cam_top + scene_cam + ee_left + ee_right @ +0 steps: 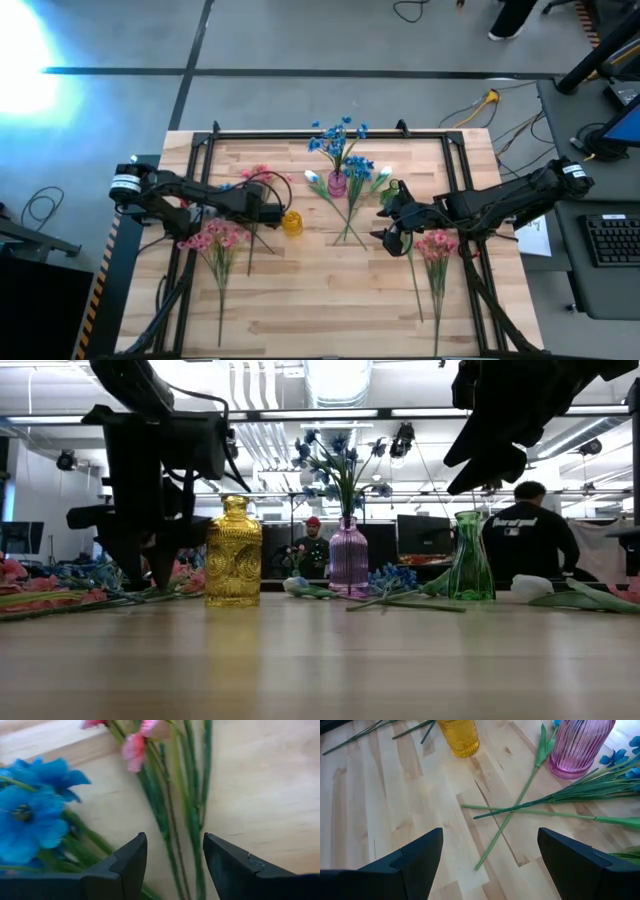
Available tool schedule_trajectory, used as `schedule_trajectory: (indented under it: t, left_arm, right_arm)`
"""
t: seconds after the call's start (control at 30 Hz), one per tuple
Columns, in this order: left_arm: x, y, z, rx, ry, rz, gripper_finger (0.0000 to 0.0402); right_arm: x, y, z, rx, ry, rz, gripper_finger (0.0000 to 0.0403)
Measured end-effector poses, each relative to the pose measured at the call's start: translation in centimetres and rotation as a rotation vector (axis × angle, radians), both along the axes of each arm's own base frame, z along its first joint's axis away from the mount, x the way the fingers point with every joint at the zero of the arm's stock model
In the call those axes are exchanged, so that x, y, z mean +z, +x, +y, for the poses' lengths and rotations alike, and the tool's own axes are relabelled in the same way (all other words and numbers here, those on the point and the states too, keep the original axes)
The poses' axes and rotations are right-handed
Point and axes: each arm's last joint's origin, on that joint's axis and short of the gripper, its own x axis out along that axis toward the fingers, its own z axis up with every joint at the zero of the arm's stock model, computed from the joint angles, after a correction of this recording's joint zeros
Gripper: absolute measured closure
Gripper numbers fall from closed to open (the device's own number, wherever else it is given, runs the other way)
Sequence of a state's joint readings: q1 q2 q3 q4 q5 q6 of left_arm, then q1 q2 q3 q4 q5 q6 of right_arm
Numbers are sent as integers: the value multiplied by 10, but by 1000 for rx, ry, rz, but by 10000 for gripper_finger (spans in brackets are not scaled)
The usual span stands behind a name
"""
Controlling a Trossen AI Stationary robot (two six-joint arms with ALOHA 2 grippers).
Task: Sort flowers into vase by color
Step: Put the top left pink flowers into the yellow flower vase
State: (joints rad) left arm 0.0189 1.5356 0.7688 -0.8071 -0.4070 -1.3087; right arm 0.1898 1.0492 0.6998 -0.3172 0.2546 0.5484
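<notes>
My left gripper (268, 212) is low over the table just left of the yellow vase (291, 222). It is open, and its fingers stand on either side of the green stems (172, 820) of a pink spray lying flat; I see no touch. Blue blossoms (30, 812) lie beside it. My right gripper (390, 230) hangs open above the table, with nothing between its fingers (490, 850). A pink vase (337, 184) holds blue flowers (340, 135). Loose stems (520, 810) lie crossed in front of it. Pink sprays lie at the left (215, 238) and right (435, 245).
A green vase (470, 560) stands right of the pink vase (348, 555), near my right arm. White buds (315, 177) and blue blossoms (360, 165) lie around the pink vase. A dark frame (300, 135) borders the table. People sit in the room behind.
</notes>
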Motion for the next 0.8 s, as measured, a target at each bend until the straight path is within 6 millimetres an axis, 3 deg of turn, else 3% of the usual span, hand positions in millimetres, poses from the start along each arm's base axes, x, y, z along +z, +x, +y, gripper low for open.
schedule_trajectory:
  t: [0.6,0.8]
  left_arm:
    - [-17,-5,4,-3,-4,-56,222]
    - [-18,-6,5,-2,5,-51,243]
  right_arm:
    - [0,0,0,-4,-6,-2,87]
    - [1,1,0,-4,-5,-9,87]
